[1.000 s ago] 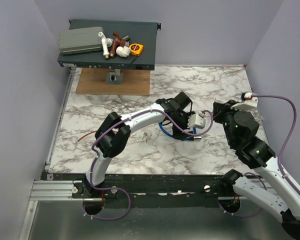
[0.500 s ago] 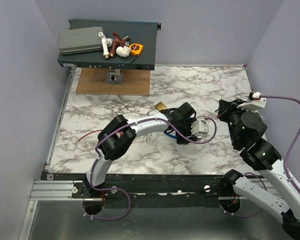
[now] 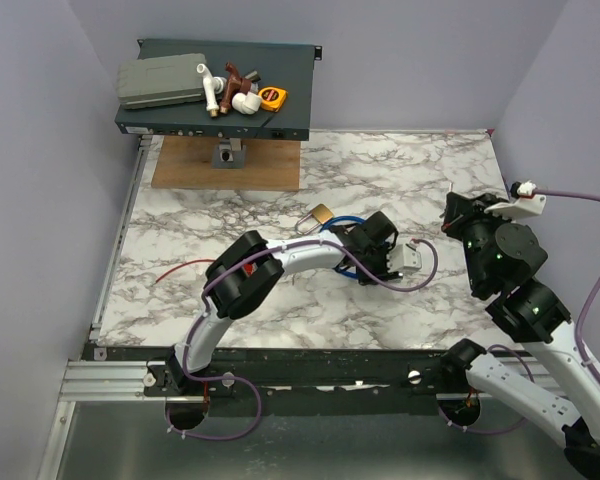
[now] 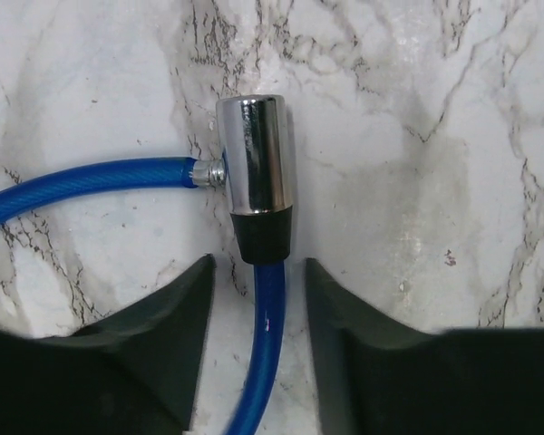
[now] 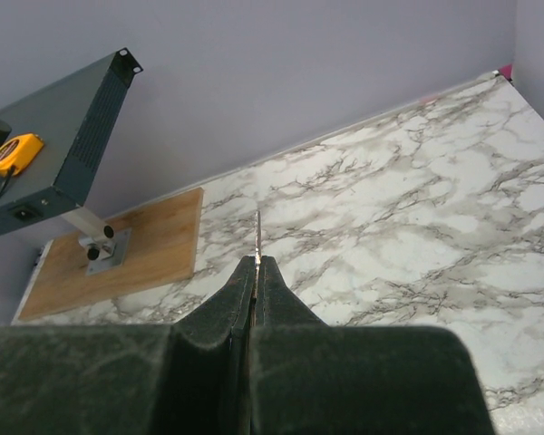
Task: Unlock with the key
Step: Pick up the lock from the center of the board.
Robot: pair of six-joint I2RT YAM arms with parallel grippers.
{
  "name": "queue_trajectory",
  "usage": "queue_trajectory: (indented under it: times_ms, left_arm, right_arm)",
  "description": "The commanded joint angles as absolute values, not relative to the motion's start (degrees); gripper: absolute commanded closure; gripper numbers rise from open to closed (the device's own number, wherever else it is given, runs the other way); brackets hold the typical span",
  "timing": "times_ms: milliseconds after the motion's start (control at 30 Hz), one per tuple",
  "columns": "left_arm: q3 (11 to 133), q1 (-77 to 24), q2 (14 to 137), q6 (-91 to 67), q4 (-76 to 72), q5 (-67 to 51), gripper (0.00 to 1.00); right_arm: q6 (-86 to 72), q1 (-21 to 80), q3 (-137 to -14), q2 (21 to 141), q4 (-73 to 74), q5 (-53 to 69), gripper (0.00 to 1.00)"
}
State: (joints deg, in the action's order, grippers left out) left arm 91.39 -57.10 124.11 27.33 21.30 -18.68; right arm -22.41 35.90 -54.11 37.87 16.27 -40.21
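The marble table (image 3: pixel 430 160) leaves open room around the blue cable lock (image 4: pixel 91 177). The left gripper (image 4: pixel 258 265), fingers apart, straddles the cable and should close just under the chrome barrel (image 4: pixel 254 149). The right gripper (image 5: pixel 256 265), well apart toward the right edge, clamps a thin blade, seemingly the key (image 5: pixel 257 231)

Marble table (image 3: pixel 430 170): left arm (image 3: pixel 290 258) and blue cable lock (image 4: pixel 254 163) crowd the centre, brass padlock (image 3: pixel 321 213) just beyond. Raised rack (image 3: pixel 220 90) blocks 11 o'clock; red cord (image 3: pixel 185 267) at 9. Bare marble toward 1 o'clock.
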Motion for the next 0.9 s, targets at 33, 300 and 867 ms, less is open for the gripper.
queue_trajectory:
  times_ms: [33,300,867]
  left_arm:
    - [91.4,-58.1,126.3,27.9,21.4,-16.2,0.77]
    - [89.1,-58.1,118.8,33.2,26.8,-15.8,1.0]
    - [96.1,-58.2,89.9,46.4,59.6,-27.4,1.0]
  right_arm:
    - [-20.8,35.9,-56.8,38.7,14.8,-40.9,0.99]
    - [-19.3,35.9,-56.0,40.1,11.6,-42.0,0.99]
    - [-14.8,35.9,-52.2,48.9,-1.2,-31.9,0.99]
